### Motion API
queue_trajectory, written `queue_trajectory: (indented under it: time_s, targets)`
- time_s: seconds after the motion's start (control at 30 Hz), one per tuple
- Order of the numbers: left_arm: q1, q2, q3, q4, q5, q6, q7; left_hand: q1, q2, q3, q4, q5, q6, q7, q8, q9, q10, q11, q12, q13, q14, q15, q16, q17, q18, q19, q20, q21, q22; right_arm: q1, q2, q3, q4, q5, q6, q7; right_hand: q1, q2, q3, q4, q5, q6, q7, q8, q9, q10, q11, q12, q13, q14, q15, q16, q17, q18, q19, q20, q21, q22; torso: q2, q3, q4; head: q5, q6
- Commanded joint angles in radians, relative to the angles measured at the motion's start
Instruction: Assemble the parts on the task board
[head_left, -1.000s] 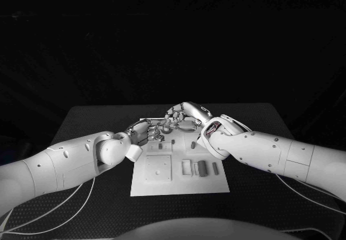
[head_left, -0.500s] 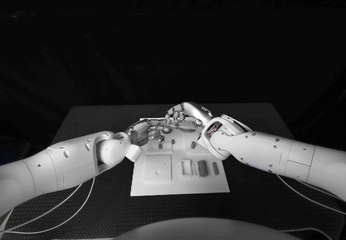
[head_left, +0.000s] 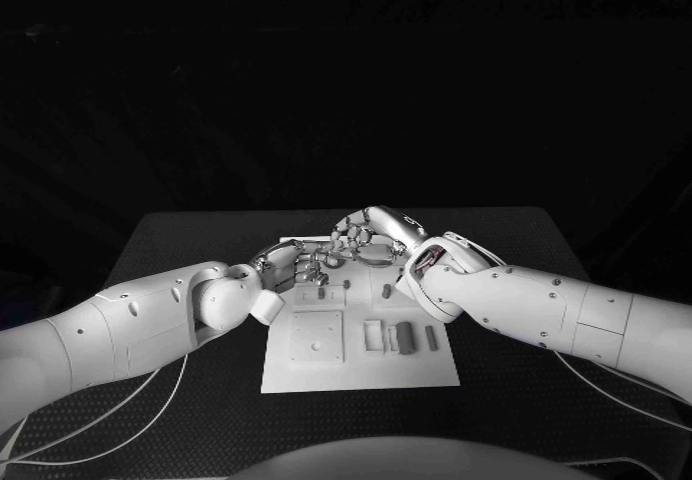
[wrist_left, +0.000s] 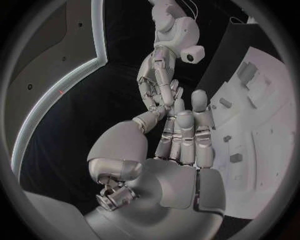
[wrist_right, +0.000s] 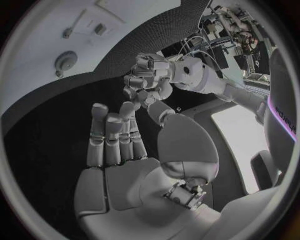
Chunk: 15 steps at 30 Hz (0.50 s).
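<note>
two silver hands meet fingertip to fingertip over the far edge of the board. the left hand (head_left: 293, 262) has its fingers stretched out side by side and its thumb reaching to the right hand (head_left: 368, 232), whose fingers are also extended; whether a part is pinched between them i cannot tell. the flat white board (head_left: 361, 372) lies mid-counter (head_left: 173, 250), on a dark woven surface. near its front edge lie two grey pieces and hollow white frames beside a square raised plate (head_left: 313, 336).
</note>
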Motion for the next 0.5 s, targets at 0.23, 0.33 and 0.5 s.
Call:
queue_trajectory:
  time_s: [0.23,0.33,0.5]
  targets:
    - [-0.001,0.007,-0.002,-0.015,-0.027,0.006,-0.024,-0.011,0.004,0.003,-0.007,-0.001,-0.003,0.007,-0.002,-0.001,-0.005,-0.003,-0.002,-0.002,-0.007,0.000,0.005,-0.002,0.012,0.002,-0.005,0.006,0.022,0.002,-0.008,0.006,0.015,0.011,-0.009,0.016,-0.005,-0.002,0.003,-0.002,0.001,0.028,0.019,0.010,0.005,0.008,0.001,0.000,-0.001,0.001,-0.007,0.004,0.001,0.014,0.009,0.001,0.007,0.017,0.000,-0.0008,-0.0009,0.000,-0.001]
    - [-0.001,0.006,-0.002,-0.017,-0.027,0.006,-0.024,-0.011,0.004,0.003,-0.008,-0.001,-0.004,0.008,-0.002,-0.002,-0.006,-0.003,-0.002,-0.003,-0.007,0.000,0.006,-0.003,0.012,0.002,-0.005,0.006,0.022,0.002,-0.009,0.006,0.015,0.010,-0.007,0.015,-0.005,-0.003,0.004,-0.002,0.001,0.028,0.019,0.010,0.005,0.009,0.001,0.000,-0.002,0.002,-0.007,0.004,0.001,0.014,0.009,0.001,0.007,0.017,0.000,-0.0010,-0.0008,0.001,-0.001]
    - [-0.001,0.004,-0.002,-0.020,-0.026,0.001,-0.025,-0.012,0.004,0.003,-0.009,-0.001,-0.005,0.008,-0.002,-0.002,-0.007,-0.002,-0.002,-0.003,-0.006,0.001,0.006,-0.003,0.012,0.003,-0.004,0.006,0.022,0.002,-0.012,0.006,0.013,0.004,-0.001,0.012,-0.004,-0.003,0.005,-0.003,0.002,0.029,0.019,0.011,0.005,0.010,0.000,0.000,-0.002,0.003,-0.008,0.004,0.001,0.014,0.010,0.000,0.007,0.017,0.000,-0.0007,-0.0001,0.001,-0.001]
